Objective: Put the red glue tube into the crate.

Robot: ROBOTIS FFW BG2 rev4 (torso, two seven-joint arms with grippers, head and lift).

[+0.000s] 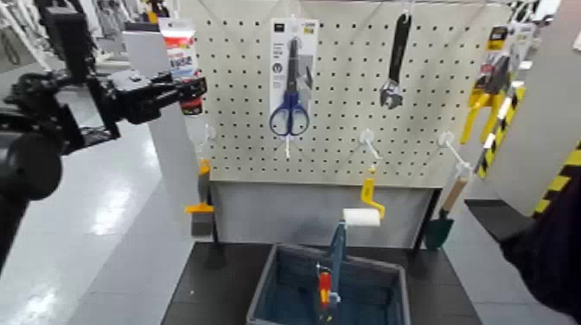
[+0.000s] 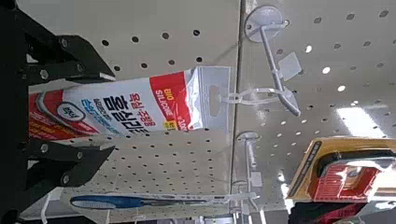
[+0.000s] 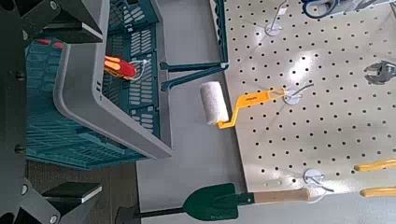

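The red glue tube [image 1: 180, 62] has a white top and a red-orange label. It hangs upright at the pegboard's left edge, between the closing fingers of my left gripper [image 1: 190, 88]. In the left wrist view the gripper [image 2: 79, 110] is closing on the tube [image 2: 140, 105]. The tube's hang tab is at the tip of a clear hook [image 2: 266, 93]; I cannot tell whether it is still on it. The dark blue-grey crate [image 1: 266, 289] stands on the table below the board. It also shows in the right wrist view [image 3: 103, 93]. My right gripper [image 3: 79, 110] is open and empty near the crate.
In the crate lies a small red-handled tool [image 1: 324, 289]. On the pegboard [image 1: 346, 130] hang a paint roller, a blue scissors pack [image 1: 292, 78], a wrench [image 1: 396, 65], yellow clamps [image 1: 484, 95] and a green trowel [image 1: 441, 229].
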